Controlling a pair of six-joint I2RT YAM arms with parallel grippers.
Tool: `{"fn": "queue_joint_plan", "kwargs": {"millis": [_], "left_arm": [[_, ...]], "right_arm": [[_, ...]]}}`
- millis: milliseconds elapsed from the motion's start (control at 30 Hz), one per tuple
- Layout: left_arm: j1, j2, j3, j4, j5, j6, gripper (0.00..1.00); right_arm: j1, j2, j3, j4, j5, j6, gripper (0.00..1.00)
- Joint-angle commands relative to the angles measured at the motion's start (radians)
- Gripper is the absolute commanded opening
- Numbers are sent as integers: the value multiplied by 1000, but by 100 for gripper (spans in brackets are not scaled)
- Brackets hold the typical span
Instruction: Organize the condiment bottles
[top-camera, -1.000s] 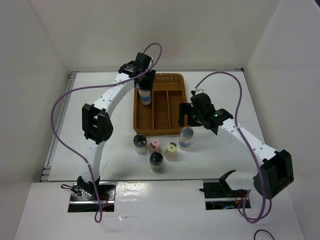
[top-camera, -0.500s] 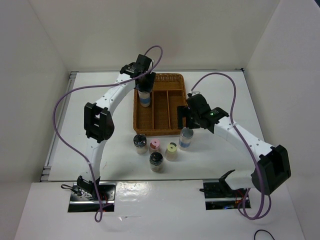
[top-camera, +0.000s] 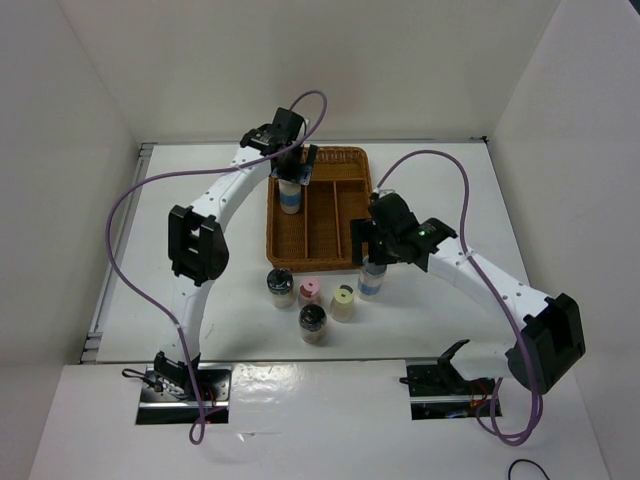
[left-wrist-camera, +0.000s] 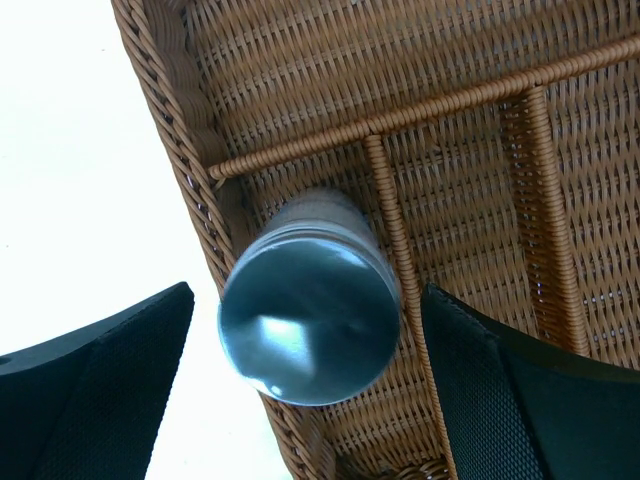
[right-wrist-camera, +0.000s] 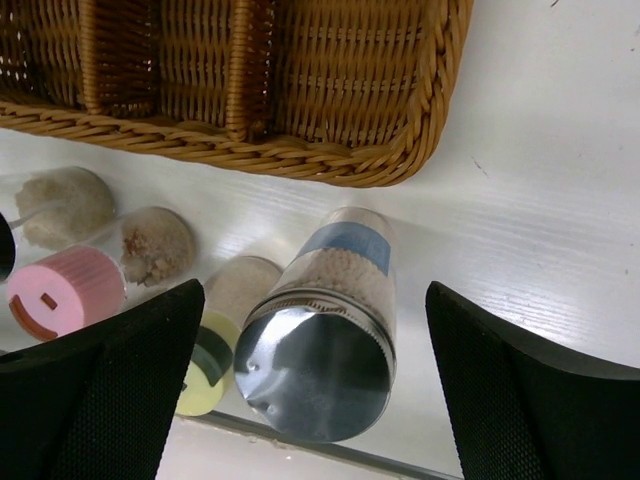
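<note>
**Op:** Which step am I on?

**Log:** Two at once, by my reading. Your left gripper (left-wrist-camera: 307, 287) is spread wide and holds nothing. The first silver-lidded bottle (left-wrist-camera: 310, 335) stands upright directly under it, between the fingers and touching neither. It sits inside the basket (left-wrist-camera: 165, 110), between the outer wall and a divider. That placing looks done. The next call there is a straight lift, clear of the lid.

**Op:** And the right?

**Log:** Your right gripper (right-wrist-camera: 315, 285) is also spread wide and empty, straddling the second silver-lidded bottle (right-wrist-camera: 320, 370). That bottle stands on the table (right-wrist-camera: 520, 200) just outside the basket's near rim. It is roughly centred under the hand, with a gap to each finger, so the pick is not yet made. The next move calls for lowering until the pads flank the body below the lid, then closing squarely. I judge the glossy lid a poor place to grip.

**Op:** Pose?

**Log:** Your left arm reaches far forward, wrist pointing down over the basket's far-left part. Your right arm is bent at the elbow and reaches inward, wrist angled down.
- Beyond one finger of the right hand, close by: the yellow-capped shaker (right-wrist-camera: 235, 300), then the pink-capped shaker (right-wrist-camera: 65, 290).
- Farther off on that side: a dark-capped shaker (top-camera: 281, 285) and a second dark-capped shaker (top-camera: 313, 322).

All four are on the table. Mind the yellow one when closing — it sits nearest that finger.
</note>
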Motion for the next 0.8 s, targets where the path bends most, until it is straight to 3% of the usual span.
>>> {"fn": "queue_joint_plan", "kwargs": {"millis": [0, 433, 567, 700, 767], "left_arm": [[-7, -77, 29, -12, -23, 12, 100], [-7, -271, -106, -11, -108, 12, 100], [3, -316, -162, 0, -128, 12, 100], [3, -336, -203, 9, -138, 12, 100], [3, -347, -214, 9, -149, 12, 100]], "right_arm": [[23, -27, 4, -34, -6, 24, 94], [88, 75, 7, -110, 107, 113, 88], [89, 88, 7, -110, 116, 124, 80], [98, 88, -2, -101, 127, 134, 57], [98, 78, 7, -110, 127, 134, 50]]}}
